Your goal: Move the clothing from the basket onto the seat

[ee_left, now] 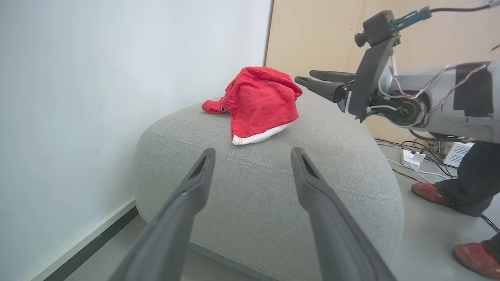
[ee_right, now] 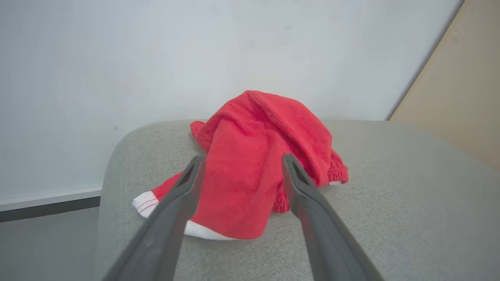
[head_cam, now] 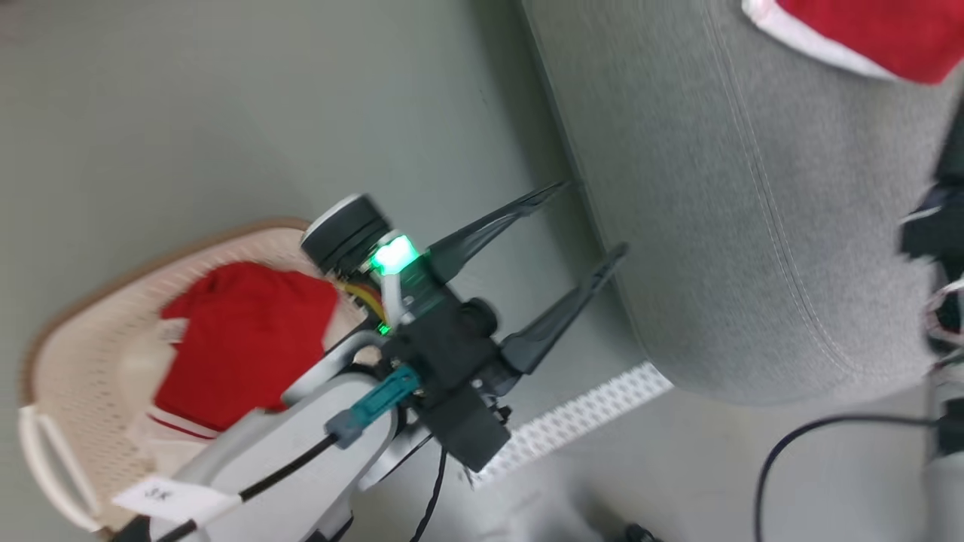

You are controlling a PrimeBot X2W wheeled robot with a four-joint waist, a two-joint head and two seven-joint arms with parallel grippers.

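My right end effector (ee_right: 243, 157) has its fingers apart, and 1 red garment (ee_right: 265, 128) lies loose on the seat (ee_right: 390, 195) just past the tips. If a tip catches a fold when I draw back, it could drag the piece off the rounded edge. My left end effector (head_cam: 593, 217), also spread and empty, hangs close to the seat's side and might bump it as I turn for the other garment (head_cam: 241, 346) in the basket (head_cam: 75, 361).

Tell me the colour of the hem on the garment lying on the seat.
White hem on the red garment; the right wrist view shows it best.
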